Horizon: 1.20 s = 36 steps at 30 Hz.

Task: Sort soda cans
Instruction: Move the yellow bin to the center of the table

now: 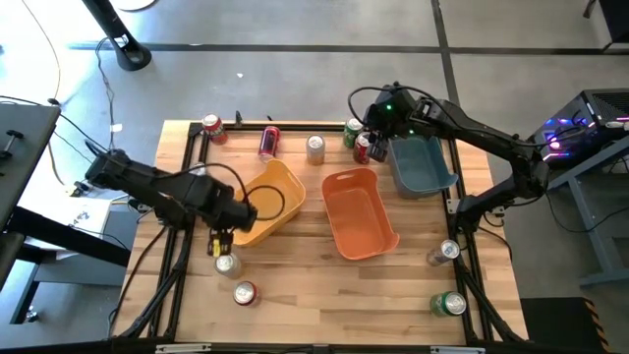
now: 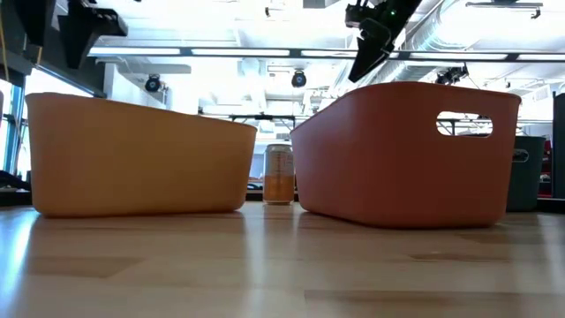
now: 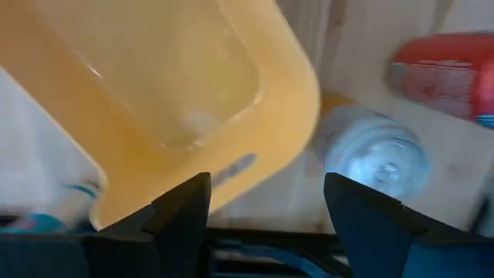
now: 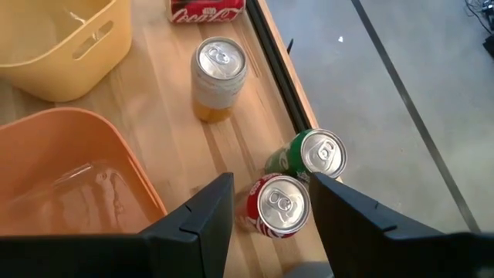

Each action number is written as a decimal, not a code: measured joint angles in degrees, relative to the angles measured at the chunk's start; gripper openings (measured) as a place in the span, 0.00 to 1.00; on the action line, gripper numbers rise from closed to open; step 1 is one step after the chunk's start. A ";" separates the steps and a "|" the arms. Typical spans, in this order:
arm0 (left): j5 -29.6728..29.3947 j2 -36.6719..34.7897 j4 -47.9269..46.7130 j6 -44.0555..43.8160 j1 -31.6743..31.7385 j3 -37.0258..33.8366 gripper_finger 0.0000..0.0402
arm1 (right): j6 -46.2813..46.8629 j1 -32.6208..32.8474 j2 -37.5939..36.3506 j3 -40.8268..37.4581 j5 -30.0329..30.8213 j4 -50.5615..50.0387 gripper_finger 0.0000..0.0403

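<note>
**Red can between the right fingers, silver can under the left**

The right wrist view shows the right gripper [image 4: 266, 205] parted around an upright red can [image 4: 278, 205], fingers not touching it, a green can [image 4: 316, 154] just beside, near the table's [image 1: 295, 315] far edge. From above, the left arm reaches in low from the left edge, bent over the yellow bin [image 1: 280, 192]. The left gripper [image 3: 266, 205] is released, above a silver can [image 3: 378, 158] near the front-left corner.

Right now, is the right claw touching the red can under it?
Apart. The right wrist view shows the right claw open, its fingers on either side of the upright red can, with wood showing between.
</note>
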 joint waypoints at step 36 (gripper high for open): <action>-3.90 3.11 15.84 -33.37 -16.64 -4.94 0.00 | 0.45 2.74 0.10 -11.04 -5.11 11.12 0.41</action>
